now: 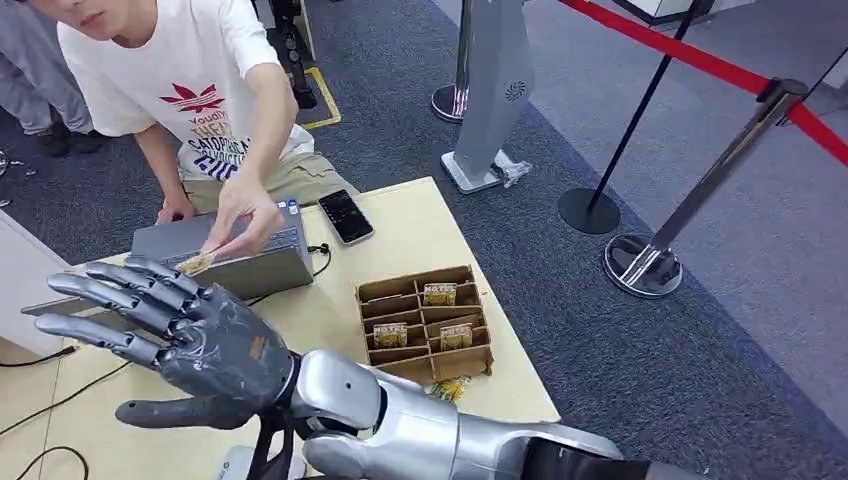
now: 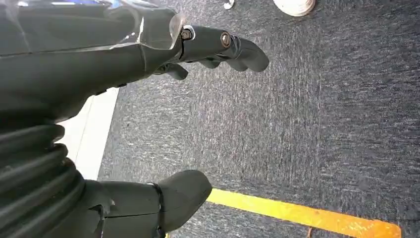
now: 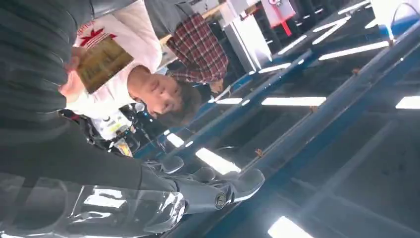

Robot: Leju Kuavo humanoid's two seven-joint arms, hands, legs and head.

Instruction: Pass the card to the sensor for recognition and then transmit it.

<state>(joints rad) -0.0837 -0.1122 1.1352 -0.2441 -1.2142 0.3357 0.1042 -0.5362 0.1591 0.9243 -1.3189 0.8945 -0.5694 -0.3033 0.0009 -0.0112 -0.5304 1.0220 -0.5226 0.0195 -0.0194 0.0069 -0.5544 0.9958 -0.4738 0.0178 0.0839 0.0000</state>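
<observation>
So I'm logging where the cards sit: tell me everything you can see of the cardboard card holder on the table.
The cardboard card holder is a brown corrugated tray split by thin dividers into two columns of narrow slots. It lies flat near the right edge of the light wooden table. Three yellow-printed cards stand in its slots: one in the right column toward the far end, two side by side nearer the robot. Nothing else touches it. A crumpled yellow wrapper lies just outside its near edge.
</observation>
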